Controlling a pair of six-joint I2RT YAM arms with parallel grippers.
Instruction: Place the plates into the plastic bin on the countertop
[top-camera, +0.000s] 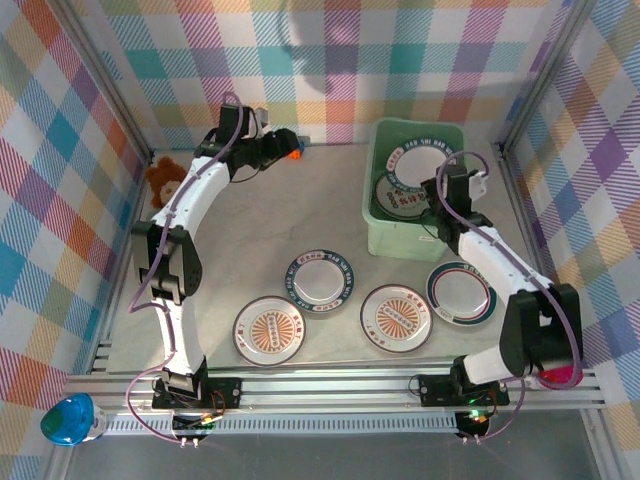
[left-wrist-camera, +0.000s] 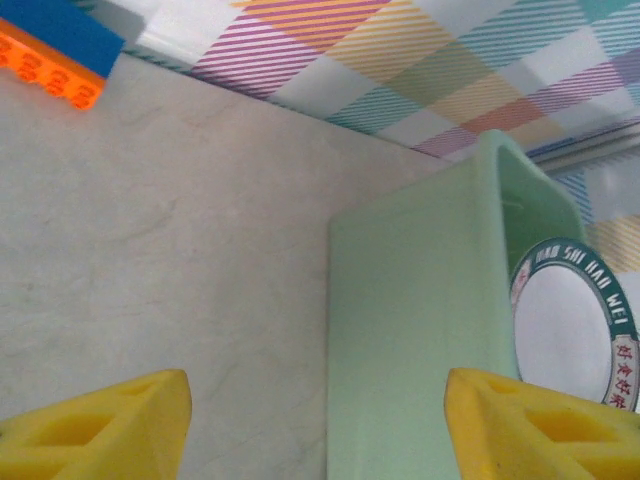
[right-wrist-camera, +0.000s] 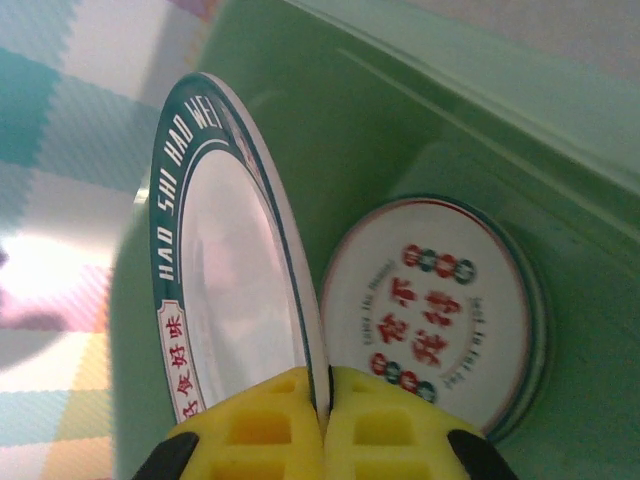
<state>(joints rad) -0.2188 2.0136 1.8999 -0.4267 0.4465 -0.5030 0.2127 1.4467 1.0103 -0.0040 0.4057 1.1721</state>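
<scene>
The mint-green plastic bin (top-camera: 380, 240) stands at the back right of the countertop (top-camera: 280, 215). My right gripper (top-camera: 431, 193) reaches into it, shut on the rim of a teal-rimmed plate (right-wrist-camera: 225, 270) held on edge. That plate (top-camera: 418, 160) leans above another plate (right-wrist-camera: 435, 310) lying flat on the bin's floor. Several plates rest on the countertop in front: two with sunburst centres (top-camera: 268, 331) (top-camera: 396, 318) and two teal-rimmed (top-camera: 321, 279) (top-camera: 461, 293). My left gripper (top-camera: 285, 148) hovers open at the back left, nothing between its fingers (left-wrist-camera: 110, 425), facing the bin's side wall (left-wrist-camera: 420, 330).
A small blue-orange block (left-wrist-camera: 55, 50) lies by the back wall, close to my left gripper. A brown teddy bear (top-camera: 163, 180) sits against the left plaid wall. Plaid walls close in the countertop on three sides.
</scene>
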